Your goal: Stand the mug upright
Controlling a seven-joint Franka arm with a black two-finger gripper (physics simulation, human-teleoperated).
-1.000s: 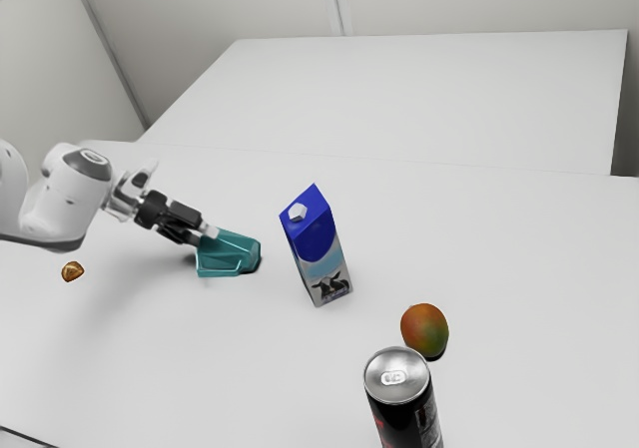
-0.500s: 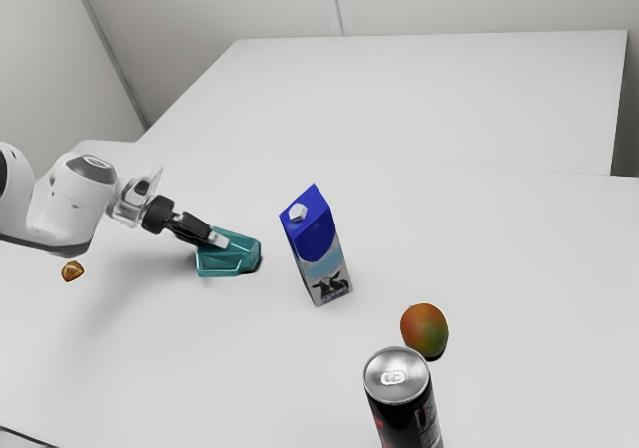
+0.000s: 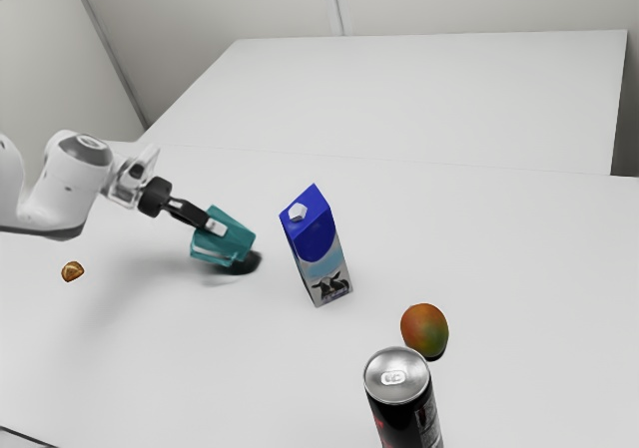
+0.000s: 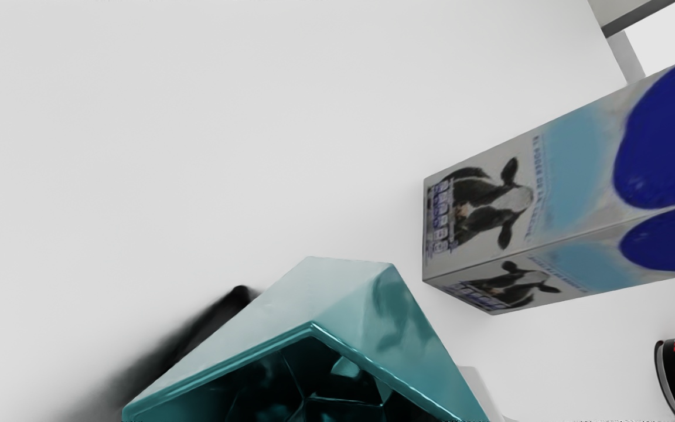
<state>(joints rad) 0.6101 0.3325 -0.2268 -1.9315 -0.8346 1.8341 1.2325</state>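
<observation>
"Where's the arm?"
"It enters from the exterior view's left, white, bent at the wrist."
"And the gripper?"
"Slanting down toward the exterior view's right, black fingers closed on their load, one pale fingertip showing."

Carton upright; mango near black can; brown lump.

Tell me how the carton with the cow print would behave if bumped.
The carton stands tall on a narrow base, so a push near its top would probably tip it. Its flat faces make it unlikely to roll far once down. Their straight edges suggest fairly stiff walls, perhaps giving slightly when squeezed.
</observation>
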